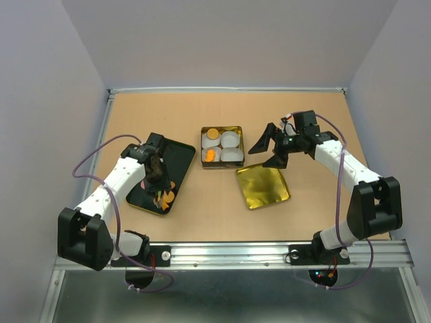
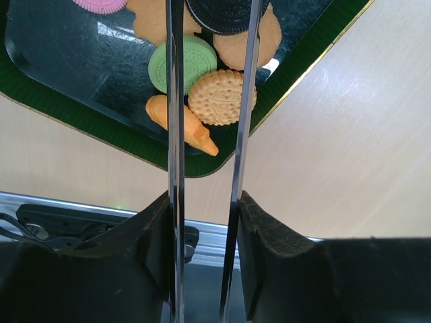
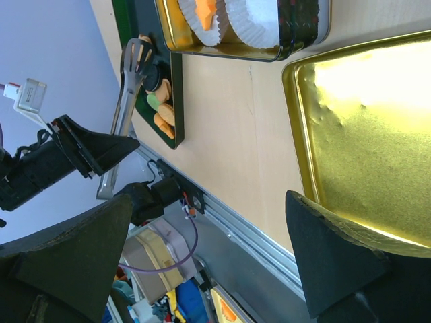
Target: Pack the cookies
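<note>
The cookies lie on a dark green-rimmed tray (image 1: 176, 156): a green one (image 2: 182, 62), a tan round one (image 2: 217, 96), an orange one (image 2: 182, 124), a pink one (image 2: 101, 5) and a dark sandwich one (image 2: 225, 13). My left gripper (image 2: 204, 202) is shut on metal tongs (image 2: 174, 134). Their two blades reach over the tray, one on each side of the dark cookie. The open tin (image 1: 221, 127) holds white paper cups, two of them with orange cookies (image 1: 212, 134). My right gripper (image 1: 269, 149) is open and empty, hovering between the tin and the gold lid (image 1: 262, 186).
The gold lid lies upside down on the table, near and to the right of the tin. The tray sits left of the tin. A metal rail (image 1: 229, 254) runs along the table's near edge. Grey walls close in the left, right and back.
</note>
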You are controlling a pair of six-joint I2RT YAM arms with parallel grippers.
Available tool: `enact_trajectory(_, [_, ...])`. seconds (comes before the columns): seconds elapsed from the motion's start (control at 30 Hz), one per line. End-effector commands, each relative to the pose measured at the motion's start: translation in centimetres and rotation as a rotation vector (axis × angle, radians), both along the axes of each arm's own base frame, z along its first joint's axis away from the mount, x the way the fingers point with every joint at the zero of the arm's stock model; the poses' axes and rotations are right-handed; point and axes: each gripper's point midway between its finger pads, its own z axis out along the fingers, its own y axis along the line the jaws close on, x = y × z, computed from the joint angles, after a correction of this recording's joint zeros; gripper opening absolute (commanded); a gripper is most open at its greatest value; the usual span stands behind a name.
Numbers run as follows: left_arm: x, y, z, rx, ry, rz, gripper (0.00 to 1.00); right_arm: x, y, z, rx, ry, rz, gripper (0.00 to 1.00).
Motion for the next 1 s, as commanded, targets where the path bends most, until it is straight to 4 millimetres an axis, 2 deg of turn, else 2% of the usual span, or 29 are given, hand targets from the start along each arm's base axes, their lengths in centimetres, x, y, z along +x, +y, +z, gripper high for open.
enact_trajectory(0.0, [1.2,-0.1,1.6,0.003,-0.037,-0.014,0.25,0.2,0.2,0.5,-0.005,-0.029,0.01,1.0])
enact_trajectory(0.1, [2.1,-0.3,2.6,0.003,-0.058,-0.022,0.17,0.3,0.1,0.5,-0.008,-0.035,0.007,1.0])
enact_trajectory(0.17, [2.5,-0.2,3.1,0.012,-0.064,-0.026,0.07,0.4,0.1,0.6,-0.008,-0.035,0.004,1.0])
enact_trajectory(0.23, [2.7,-0.2,3.0,0.019,-0.06,-0.03,0.01,0.4,0.1,0.6,-0.01,-0.037,0.002,1.0])
enact_trajectory(0.53, [3.4,-0.4,3.2,0.016,-0.064,-0.044,0.0,0.7,0.1,1.1,-0.013,-0.056,0.0,1.0])
enact_trajectory(0.73, [4.9,-0.7,4.8,0.026,-0.089,-0.055,0.0,0.8,0.0,1.0,-0.018,-0.058,-0.003,1.0])
enact_trajectory(0.97, [7.7,-1.2,7.1,0.031,-0.152,-0.075,0.0,1.2,0.0,1.8,-0.018,-0.08,-0.004,1.0])
